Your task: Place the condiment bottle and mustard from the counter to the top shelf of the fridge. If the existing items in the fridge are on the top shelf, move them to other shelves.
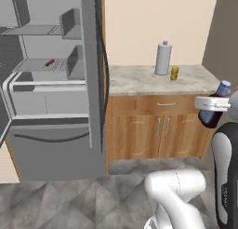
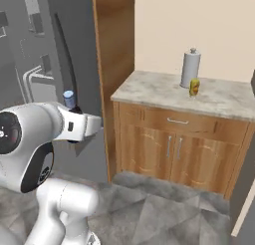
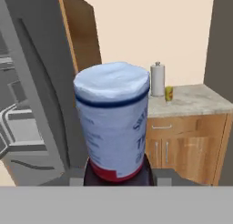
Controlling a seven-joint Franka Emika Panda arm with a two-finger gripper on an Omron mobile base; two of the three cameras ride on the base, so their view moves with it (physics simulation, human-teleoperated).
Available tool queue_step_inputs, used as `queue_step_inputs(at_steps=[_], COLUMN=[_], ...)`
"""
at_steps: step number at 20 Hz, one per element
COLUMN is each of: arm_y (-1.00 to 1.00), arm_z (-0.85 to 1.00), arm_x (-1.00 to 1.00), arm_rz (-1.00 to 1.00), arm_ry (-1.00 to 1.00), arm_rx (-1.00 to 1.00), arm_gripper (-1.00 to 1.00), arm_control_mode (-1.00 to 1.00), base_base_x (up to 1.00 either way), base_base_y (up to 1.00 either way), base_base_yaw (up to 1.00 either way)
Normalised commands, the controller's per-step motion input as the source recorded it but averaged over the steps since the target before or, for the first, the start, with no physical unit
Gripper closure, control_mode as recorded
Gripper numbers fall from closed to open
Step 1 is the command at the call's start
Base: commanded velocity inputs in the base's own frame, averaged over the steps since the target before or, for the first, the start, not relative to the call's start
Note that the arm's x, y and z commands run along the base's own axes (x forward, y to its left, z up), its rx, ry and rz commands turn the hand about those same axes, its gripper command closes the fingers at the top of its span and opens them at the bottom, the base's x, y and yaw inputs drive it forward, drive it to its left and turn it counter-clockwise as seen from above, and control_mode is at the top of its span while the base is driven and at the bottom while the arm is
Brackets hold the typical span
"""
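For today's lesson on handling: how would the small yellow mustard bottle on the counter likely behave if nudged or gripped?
The mustard stands upright and narrow, so a sideways push would probably tip it. Its rounded body might then roll across the counter. Being small, it looks light.

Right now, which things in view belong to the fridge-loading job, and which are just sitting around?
Job:
- condiment bottle, held in the pincer
- mustard, on the counter
- fridge, door open, with its top shelf
- small red item on a lower shelf

Lying about:
- paper towel roll beside the mustard
- cabinet under the counter
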Motion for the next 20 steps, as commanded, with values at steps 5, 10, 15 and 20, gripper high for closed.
queue_step_inputs(at_steps=[5,10,15,20], arm_y=[0.00,0.00,0.00,0.00], arm_z=[0.00,0.00,0.00,0.00], arm_x=[0.00,0.00,0.00,0.00], arm_rz=[0.00,0.00,0.00,0.00], arm_ry=[0.00,0.00,0.00,0.00], arm_rx=[0.00,0.00,0.00,0.00], arm_gripper=[1.00,1.00,1.00,1.00], arm_control_mode=[1.00,1.00,1.00,1.00], base_base_x=[-0.80,-0.08,0.56,0.82], base_base_y=[1.00,1.00,1.00,1.00], base_base_yaw=[0.37,0.20,-0.02,-0.13])
